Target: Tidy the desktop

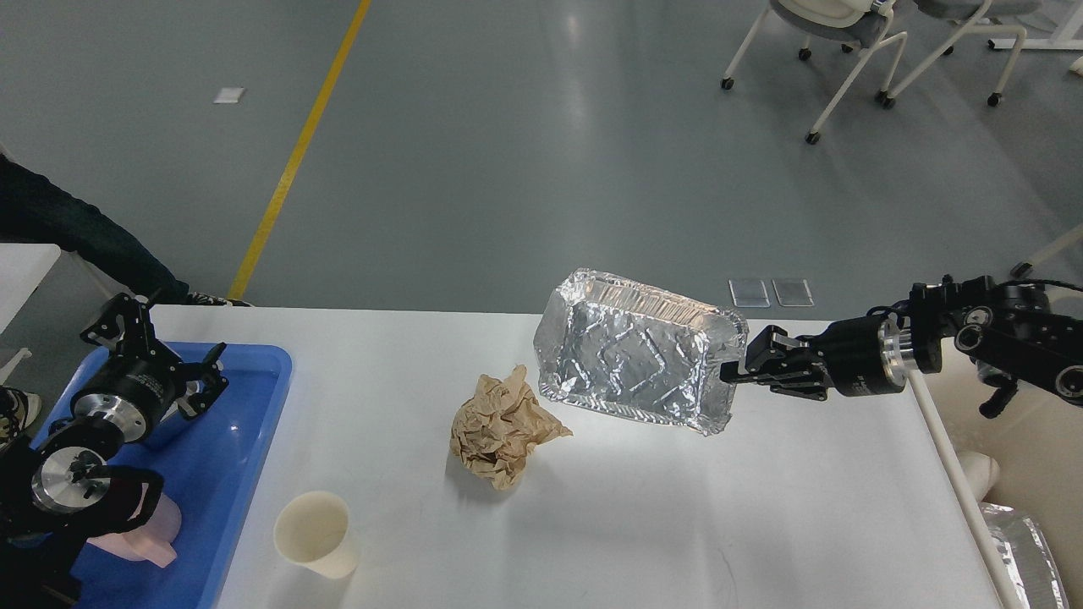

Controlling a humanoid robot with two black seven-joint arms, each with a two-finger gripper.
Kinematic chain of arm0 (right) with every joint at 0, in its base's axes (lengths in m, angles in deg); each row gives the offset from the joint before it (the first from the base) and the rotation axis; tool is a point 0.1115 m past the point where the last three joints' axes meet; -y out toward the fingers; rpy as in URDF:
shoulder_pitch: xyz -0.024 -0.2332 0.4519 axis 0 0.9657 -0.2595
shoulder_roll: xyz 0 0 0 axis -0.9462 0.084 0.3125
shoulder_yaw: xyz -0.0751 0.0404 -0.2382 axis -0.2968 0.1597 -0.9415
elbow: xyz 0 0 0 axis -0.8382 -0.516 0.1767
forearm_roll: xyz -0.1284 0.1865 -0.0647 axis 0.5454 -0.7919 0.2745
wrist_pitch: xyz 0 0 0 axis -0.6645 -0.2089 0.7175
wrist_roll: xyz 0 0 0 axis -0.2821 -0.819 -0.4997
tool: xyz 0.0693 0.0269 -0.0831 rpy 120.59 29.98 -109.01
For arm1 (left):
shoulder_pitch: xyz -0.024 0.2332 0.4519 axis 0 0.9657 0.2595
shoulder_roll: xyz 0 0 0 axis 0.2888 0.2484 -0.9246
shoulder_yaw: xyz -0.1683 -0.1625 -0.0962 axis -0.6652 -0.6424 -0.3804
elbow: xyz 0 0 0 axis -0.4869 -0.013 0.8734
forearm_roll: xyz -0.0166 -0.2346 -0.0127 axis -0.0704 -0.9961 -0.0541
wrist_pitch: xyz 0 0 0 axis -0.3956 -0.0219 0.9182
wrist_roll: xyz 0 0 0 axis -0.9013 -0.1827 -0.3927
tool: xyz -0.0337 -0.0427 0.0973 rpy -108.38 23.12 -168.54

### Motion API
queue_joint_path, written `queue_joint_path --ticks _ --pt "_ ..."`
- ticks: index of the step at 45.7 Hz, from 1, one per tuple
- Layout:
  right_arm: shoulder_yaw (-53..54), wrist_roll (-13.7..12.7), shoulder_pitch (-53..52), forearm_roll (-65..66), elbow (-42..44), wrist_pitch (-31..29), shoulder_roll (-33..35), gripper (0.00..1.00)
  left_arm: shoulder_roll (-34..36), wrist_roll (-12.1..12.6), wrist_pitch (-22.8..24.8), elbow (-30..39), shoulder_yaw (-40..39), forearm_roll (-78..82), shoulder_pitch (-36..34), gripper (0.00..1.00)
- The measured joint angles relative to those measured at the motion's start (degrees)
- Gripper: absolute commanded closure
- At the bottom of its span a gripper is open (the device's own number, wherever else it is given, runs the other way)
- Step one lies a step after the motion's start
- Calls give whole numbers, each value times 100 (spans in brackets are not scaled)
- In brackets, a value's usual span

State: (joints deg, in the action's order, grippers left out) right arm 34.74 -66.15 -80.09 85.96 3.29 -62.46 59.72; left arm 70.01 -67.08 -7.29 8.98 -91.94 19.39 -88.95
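Observation:
The white desktop (677, 524) fills the lower view. A silver foil tray (634, 359) hangs tilted above its middle right, its open side facing me. My right gripper (734, 370) is shut on the tray's right rim, the arm reaching in from the right. Crumpled brown paper (499, 427) lies on the desktop just left of the tray and below it. A cream paper cup (315, 533) stands upright near the front left. My left gripper (201, 385) hovers over the blue tray (237, 474) at the left edge; its fingers are spread wide open.
A pink object (156, 533) lies in the blue tray under my left arm. A cream bin (1015, 440) stands beyond the desktop's right edge, with foil (1024, 550) showing in it. Wheeled chairs (846, 51) stand far back on the floor.

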Motion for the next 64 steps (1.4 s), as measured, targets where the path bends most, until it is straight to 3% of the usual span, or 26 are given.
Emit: queue_joint_path --ticks 18,28,35,43,47,53,64 --pt "-611 -236 -377 128 632 -523 -1169 100 35 -1 8 0 166 0 -43 3" --pt "-650 -244 -385 115 766 -704 -1290 100 280 -63 16 37 271 14 -30 3" --pt "-653 -249 -430 115 795 -740 -1264 100 1286 -156 -6 465 1310 384 -432 3" --pt "-660 -251 -450 118 912 -748 -1247 100 2750 -587 25 976 2982 1557 -1421 3" --pt "-661 -247 -454 119 936 -751 -1211 100 3367 -702 225 1190 3402 2061 -1710 3" --pt "-652 -244 -462 120 935 -738 -1175 100 4073 -724 613 1545 3615 2535 -1766 3" --pt "-643 -238 -464 120 929 -700 -1163 100 5338 -750 660 2544 4276 3138 -1410 3"
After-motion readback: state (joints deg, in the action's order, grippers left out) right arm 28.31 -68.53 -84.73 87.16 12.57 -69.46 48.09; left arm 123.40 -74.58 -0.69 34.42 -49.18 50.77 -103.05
